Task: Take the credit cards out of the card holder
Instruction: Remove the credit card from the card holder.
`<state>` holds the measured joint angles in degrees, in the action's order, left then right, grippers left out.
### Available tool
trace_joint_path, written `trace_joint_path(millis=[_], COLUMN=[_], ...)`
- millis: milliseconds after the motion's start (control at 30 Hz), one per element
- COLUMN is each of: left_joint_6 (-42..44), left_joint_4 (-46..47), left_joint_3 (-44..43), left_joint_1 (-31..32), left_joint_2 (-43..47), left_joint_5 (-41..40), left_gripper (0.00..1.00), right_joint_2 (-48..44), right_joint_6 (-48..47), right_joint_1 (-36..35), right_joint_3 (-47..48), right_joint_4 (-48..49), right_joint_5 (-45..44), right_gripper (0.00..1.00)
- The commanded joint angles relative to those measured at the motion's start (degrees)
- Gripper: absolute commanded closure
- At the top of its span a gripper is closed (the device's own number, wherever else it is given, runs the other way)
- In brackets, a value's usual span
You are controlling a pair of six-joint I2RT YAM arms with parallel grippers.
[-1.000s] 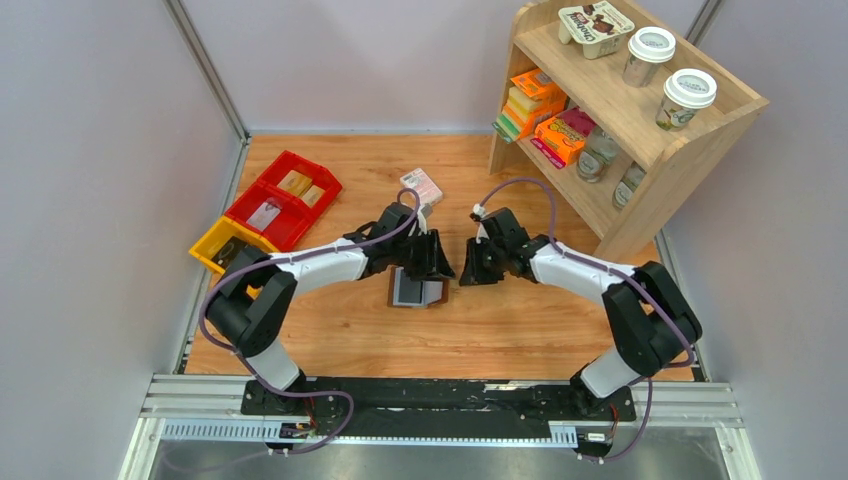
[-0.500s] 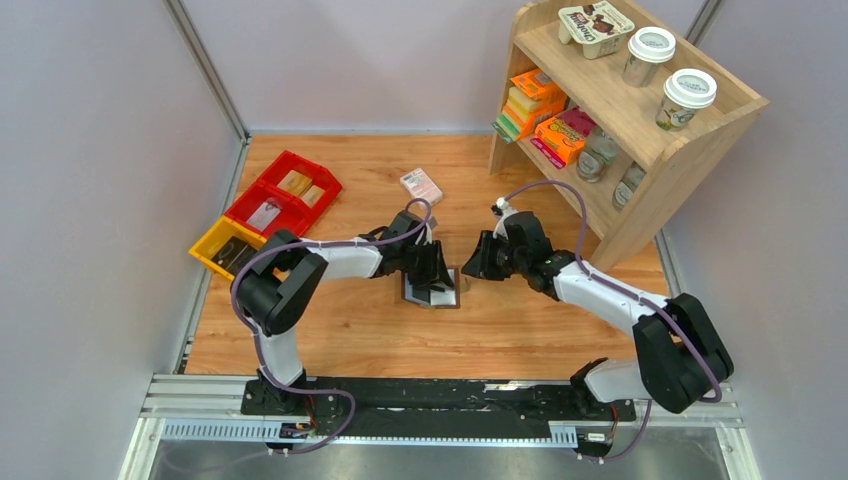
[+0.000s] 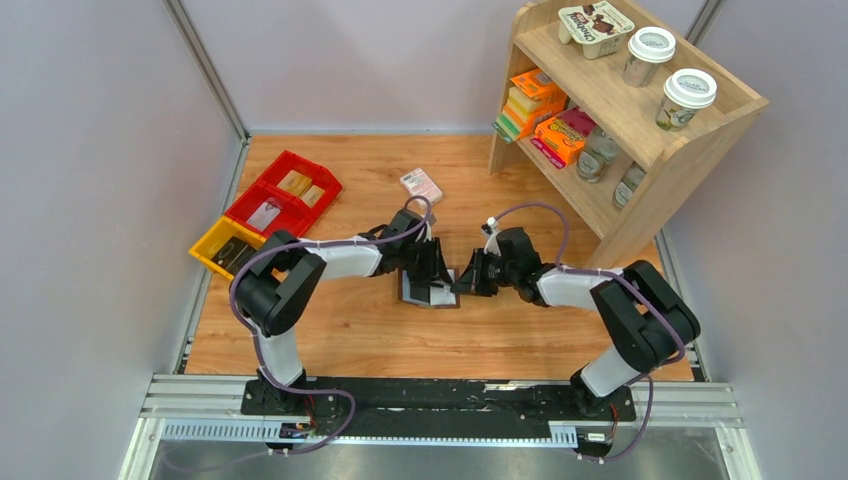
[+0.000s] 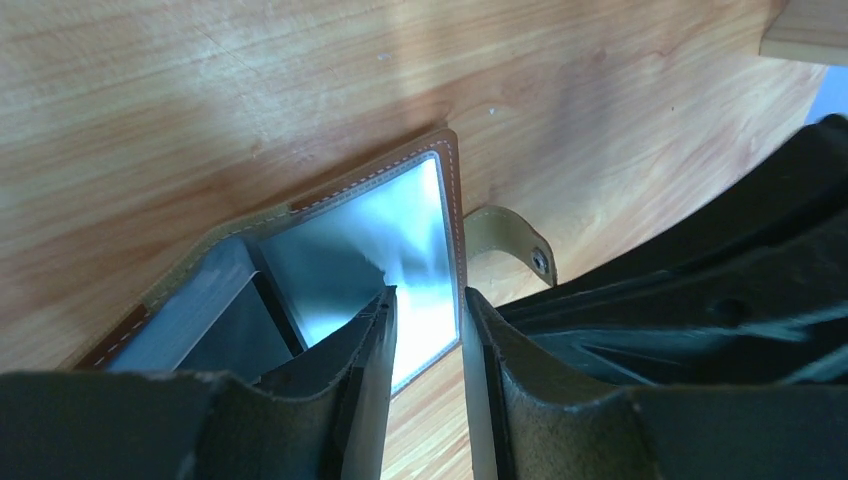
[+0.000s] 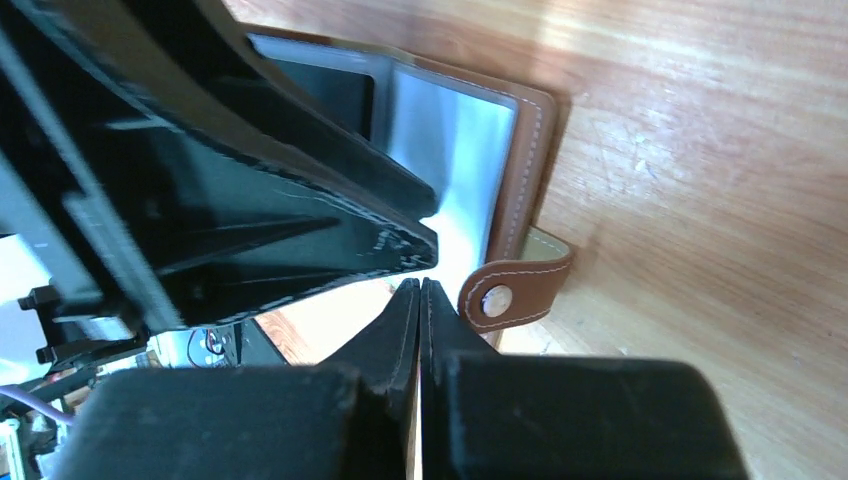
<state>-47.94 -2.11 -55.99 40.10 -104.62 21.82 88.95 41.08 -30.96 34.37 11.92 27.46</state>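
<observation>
Here, the small brown leather folding card holder lies spread open and flat on the pale wooden table, between the two arms near mid-table. Its border is smooth tan hide with a line of white stitching. The inner pockets are glossy, pale blue-grey and rectangular, and a rounded snap tab with a metal stud projects from one side. The left gripper is parted by a narrow gap, its black fingers set over the pocket edge with nothing between them. The right gripper is pressed closed just beside the tab, holding nothing visible. No thin pale credit cards show outside the holder, and whether any sit in the pockets cannot be told. Extraction is judged barely begun.
</observation>
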Motion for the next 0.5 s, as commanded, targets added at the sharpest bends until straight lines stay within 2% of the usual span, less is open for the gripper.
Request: trace_joint_path(millis=[0,200,367,467], left_joint_6=[0.4,-1.3,-0.7,0.0], left_joint_4=[0.2,1.8,1.3,-1.8], left_joint_3=[0.2,2.1,5.0,7.9], left_joint_1=[-0.3,-2.0,-3.4,-4.1], left_joint_2=[3.5,5.9,9.7,13.5], left_joint_5=[-2.7,-2.9,-2.7,-6.4], left_gripper=[0.62,0.61,0.59,0.59], right_joint_2=[2.0,4.6,7.0,6.9], right_joint_6=[3.7,2.8,1.2,0.1], right_joint_1=[-0.1,0.0,-0.1,0.0], right_joint_3=[-1.6,-2.8,-0.2,1.4], right_joint_4=[7.9,8.0,2.1,-1.6], right_joint_5=[1.3,0.4,-1.9,-1.9], right_gripper=[1.00,1.00,1.00,1.00])
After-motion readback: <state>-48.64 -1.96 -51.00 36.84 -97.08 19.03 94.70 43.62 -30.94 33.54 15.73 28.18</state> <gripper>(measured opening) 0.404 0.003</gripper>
